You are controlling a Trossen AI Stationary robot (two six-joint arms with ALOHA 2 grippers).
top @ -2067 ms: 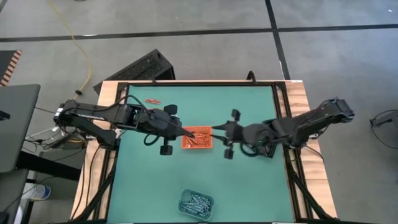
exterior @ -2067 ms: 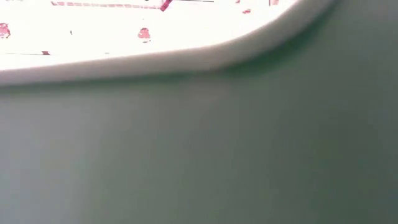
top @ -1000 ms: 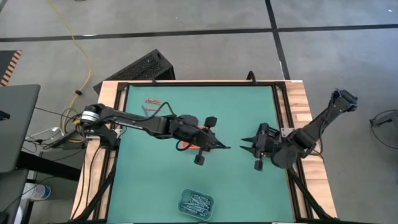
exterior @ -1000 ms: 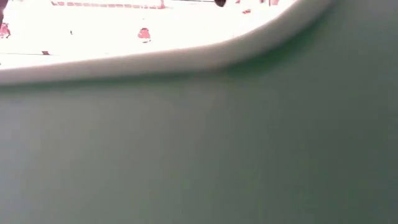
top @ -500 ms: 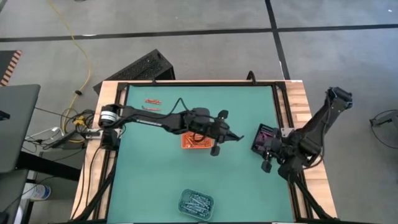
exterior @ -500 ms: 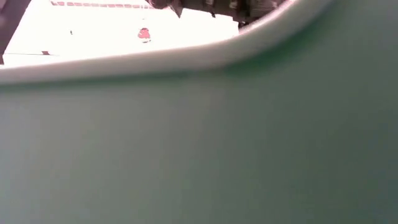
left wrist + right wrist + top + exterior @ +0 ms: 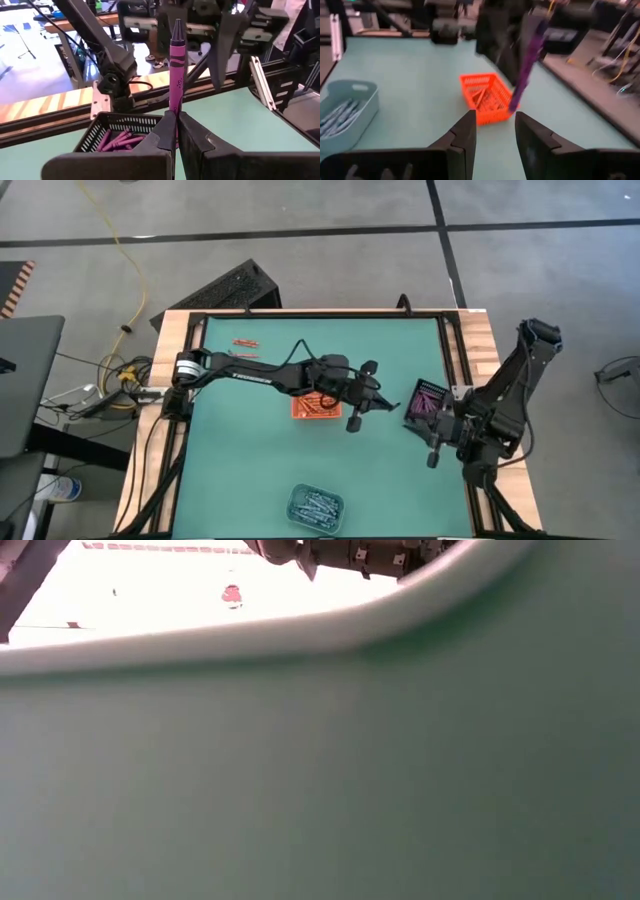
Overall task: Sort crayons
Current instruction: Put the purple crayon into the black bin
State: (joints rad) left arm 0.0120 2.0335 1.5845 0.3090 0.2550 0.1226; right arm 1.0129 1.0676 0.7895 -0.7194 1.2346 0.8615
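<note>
On the far left of the green bench (image 7: 250,470) lie a few loose orange-red crayons (image 7: 246,341). Near the front edge stands a blue-grey tray (image 7: 316,506) with blue-grey crayons (image 7: 340,116) inside. In the middle stands the orange tray (image 7: 313,407), which holds orange-red crayons. The left arm reaches across it to the right, and the left hand (image 7: 382,404) is closed on a purple crayon (image 7: 176,65), which points out past the fingertips (image 7: 167,131) toward the black tray (image 7: 427,400). This black tray, near the right edge, holds purple crayons (image 7: 116,140). The right hand (image 7: 437,427) is just beside the black tray, its fingers (image 7: 465,132) apart and holding nothing.
</note>
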